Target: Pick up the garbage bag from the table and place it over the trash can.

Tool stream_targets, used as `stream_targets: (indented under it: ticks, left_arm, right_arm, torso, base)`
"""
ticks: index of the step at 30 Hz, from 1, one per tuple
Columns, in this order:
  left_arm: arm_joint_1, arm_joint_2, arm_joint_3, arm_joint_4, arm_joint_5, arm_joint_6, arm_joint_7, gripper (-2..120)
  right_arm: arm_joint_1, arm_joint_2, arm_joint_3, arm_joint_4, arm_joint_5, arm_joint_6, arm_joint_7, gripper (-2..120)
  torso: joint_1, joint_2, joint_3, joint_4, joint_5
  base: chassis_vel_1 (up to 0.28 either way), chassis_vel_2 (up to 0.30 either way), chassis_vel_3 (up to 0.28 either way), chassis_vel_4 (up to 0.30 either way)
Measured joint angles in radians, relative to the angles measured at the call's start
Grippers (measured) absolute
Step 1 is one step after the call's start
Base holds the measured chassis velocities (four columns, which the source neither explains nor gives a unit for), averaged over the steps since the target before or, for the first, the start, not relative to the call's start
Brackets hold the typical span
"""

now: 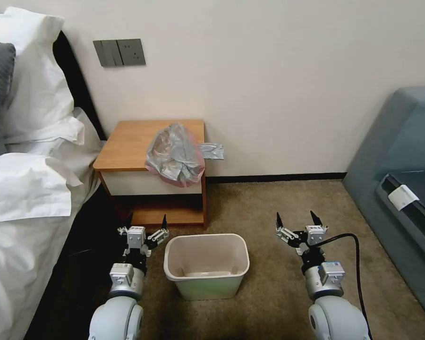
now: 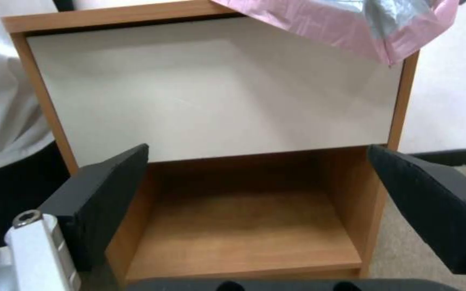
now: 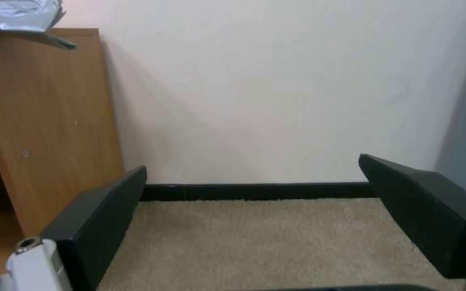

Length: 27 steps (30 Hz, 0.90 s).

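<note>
Both grippers' jaws gape wide, holding nothing.

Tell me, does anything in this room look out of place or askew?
Yes. The garbage bag sits crumpled at the table's front right corner, its pink edge drooping over the white drawer front and a grey tail sticking past the side. The trash can stands upright and unlined on the carpet between the open left hand and right hand.
</note>
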<state>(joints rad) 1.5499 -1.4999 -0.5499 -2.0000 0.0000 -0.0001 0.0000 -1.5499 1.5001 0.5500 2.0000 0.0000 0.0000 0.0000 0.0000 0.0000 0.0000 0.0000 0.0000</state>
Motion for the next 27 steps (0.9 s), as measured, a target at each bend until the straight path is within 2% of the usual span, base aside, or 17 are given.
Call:
stream_targets:
  ticks: [27]
  left_arm:
    - [0.0,0.0,0.0,0.0,0.0,0.0,0.0,100]
  right_arm:
    - [0.0,0.0,0.0,0.0,0.0,0.0,0.0,100]
  torso:
    - [0.0,0.0,0.0,0.0,0.0]
  base:
    - [0.0,0.0,0.0,0.0]
